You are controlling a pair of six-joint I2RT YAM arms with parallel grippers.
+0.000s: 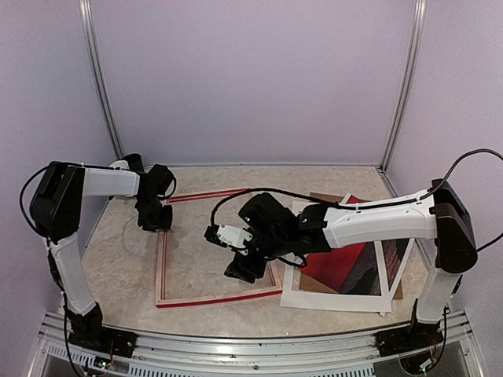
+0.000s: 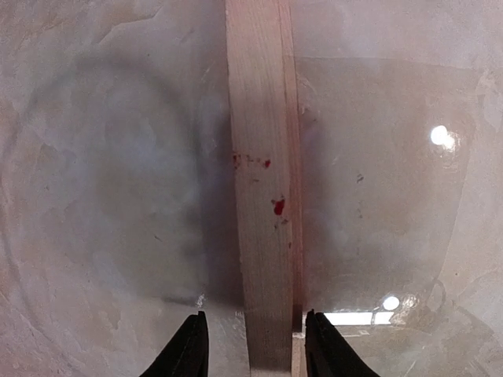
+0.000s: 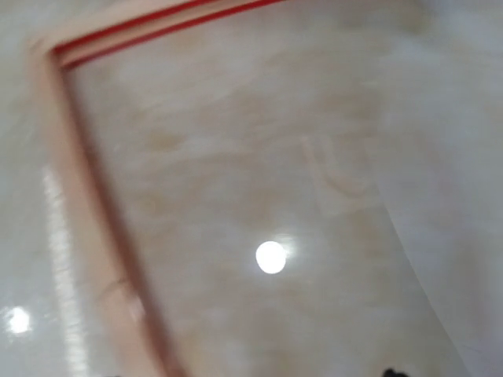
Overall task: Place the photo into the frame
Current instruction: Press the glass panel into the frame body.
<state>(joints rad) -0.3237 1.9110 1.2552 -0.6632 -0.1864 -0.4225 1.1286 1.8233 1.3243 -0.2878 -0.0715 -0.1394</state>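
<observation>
Though wrist views catch only frame [image 2: 263,196], overhead shows photo [image 1: 338,267].

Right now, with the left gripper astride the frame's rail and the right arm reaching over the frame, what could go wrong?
1. The left gripper straddles the frame's wooden rail with a gap on one side, so a sideways nudge could slide the frame.
2. The right gripper hangs over the clear pane and could bump or smear it.
3. The photo lies beneath the white mat; picking it up may drag the mat along.
</observation>
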